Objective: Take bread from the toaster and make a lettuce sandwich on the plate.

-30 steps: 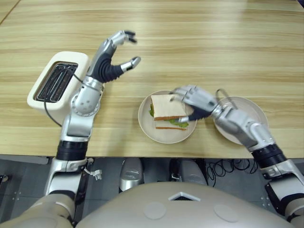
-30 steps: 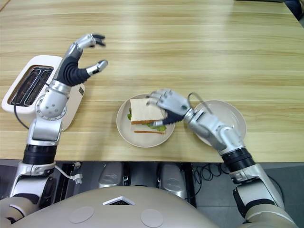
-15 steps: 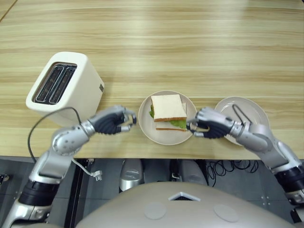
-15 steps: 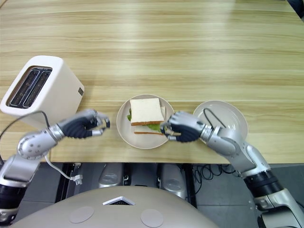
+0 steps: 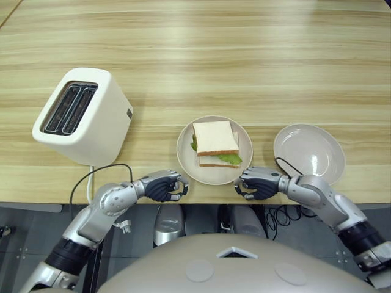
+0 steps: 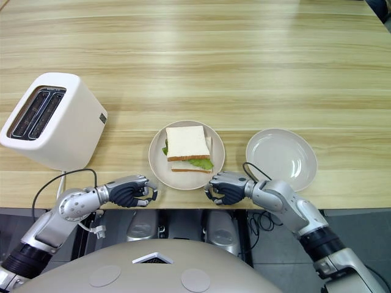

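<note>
1. Sandwich [image 5: 215, 143] sits assembled on the beige plate [image 5: 185, 160], just below the centre of the frame. It has a white bread slice on top, lettuce [image 5: 230, 159] poking out at the left and lower right edges, and a second slice underneath.
2. Toaster [image 5: 85, 119] is at the left of the frame, standing on the counter [image 5: 244, 61], well apart from the sandwich plate. Both slots face up and read dark. Its cord [image 5: 91, 174] loops from the lower side toward the bottom edge of the counter.
3. Second plate [image 5: 309, 152] is at the lower right, just beside the sandwich plate with a small gap, not touching.
4. Left robot hand [image 5: 164, 186] is lower left of centre at the counter's bottom edge, just below-left of the sandwich plate rim. Its fingers are curled together in a loose fist, with nothing in them.
5. Right robot hand [image 5: 259, 183] is lower right of centre at the same edge, under the gap between the two plates and close to the sandwich plate rim. Its fingers are curled together too, gripping nothing.
6. Thin black cable [image 5: 286, 165] loops up from the right wrist, next to the lower left rim of the second plate.
</note>
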